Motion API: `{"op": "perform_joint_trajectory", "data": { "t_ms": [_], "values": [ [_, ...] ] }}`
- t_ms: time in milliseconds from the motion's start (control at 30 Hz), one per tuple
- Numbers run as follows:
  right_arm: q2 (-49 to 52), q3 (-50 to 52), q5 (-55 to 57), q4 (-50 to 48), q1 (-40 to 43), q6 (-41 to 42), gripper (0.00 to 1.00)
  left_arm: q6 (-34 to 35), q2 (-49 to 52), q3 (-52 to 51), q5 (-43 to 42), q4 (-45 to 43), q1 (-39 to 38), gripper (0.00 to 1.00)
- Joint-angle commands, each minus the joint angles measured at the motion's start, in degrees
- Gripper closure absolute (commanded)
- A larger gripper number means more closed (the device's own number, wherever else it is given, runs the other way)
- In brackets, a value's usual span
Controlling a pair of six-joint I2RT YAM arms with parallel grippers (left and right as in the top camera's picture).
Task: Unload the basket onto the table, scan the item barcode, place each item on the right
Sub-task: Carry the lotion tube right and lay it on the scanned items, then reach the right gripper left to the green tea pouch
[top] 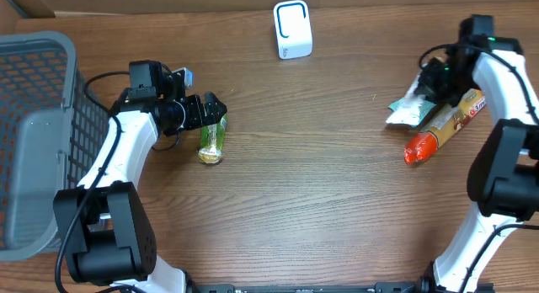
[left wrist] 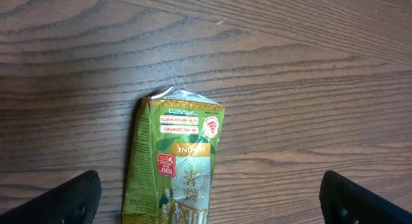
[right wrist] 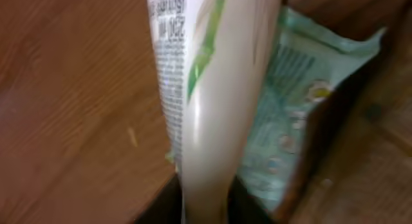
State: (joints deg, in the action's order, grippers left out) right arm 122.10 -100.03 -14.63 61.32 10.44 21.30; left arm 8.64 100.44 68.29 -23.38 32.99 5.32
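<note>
White tube (right wrist: 206,121) blurred inside R claw (right wrist: 206,208), grip can't tell, L claw (left wrist: 212,198) spread over green packet (left wrist: 177,166), bottom cut off

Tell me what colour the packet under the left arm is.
The packet is green with red marks; left wrist view.

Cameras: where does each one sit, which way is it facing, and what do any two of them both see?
Overhead: above the table, looking straight down; both arms, grey basket, white device.
Left wrist: on the left hand, looking down at the green packet; its fingertips at the bottom corners.
Right wrist: on the right hand, close on a white tube and mint pouch; blurred, dark fingers at the bottom.
Shared: overhead and left wrist both show the green packet.
</note>
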Motion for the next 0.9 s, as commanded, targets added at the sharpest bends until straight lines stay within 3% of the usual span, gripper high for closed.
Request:
{"op": "perform_joint_trajectory", "data": {
  "t_ms": [0,167,300,400,533,733,867],
  "values": [
    [-2.73,-1.46,0.2,1.66,-0.57,-1.88,0.63,-0.48,0.04,0.74,-0.02,-0.07,0.26,0.0],
    [-3.08,-2.93,-1.05,5.64,-0.7,-2.36,0.35,-0.48,0.04,0.74,0.0,-0.04,0.26,0.0],
    [-4.63,-5.9,-4.63,8.9,-1.95,-4.02,0.25,-0.94,0.04,0.76,0.28,0.07,0.26,0.01],
    [-6.16,-6.84,-10.51,8.31,-4.31,-6.05,0.14,-2.43,0.04,0.74,6.01,0.17,0.39,0.0],
    [-6.25,-6.82,-14.64,6.16,-9.2,-6.78,0.13,-2.43,0.07,0.74,12.22,0.13,0.37,0.01],
    [-6.05,-6.8,-12.87,-0.46,-20.44,-6.27,0.04,-2.38,0.07,0.74,12.41,0.13,0.37,0.0],
    [-4.81,-6.8,-10.49,-5.33,-28.33,-3.48,0.04,-2.16,0.07,0.74,12.24,-0.31,0.28,0.0]
  ]
}}
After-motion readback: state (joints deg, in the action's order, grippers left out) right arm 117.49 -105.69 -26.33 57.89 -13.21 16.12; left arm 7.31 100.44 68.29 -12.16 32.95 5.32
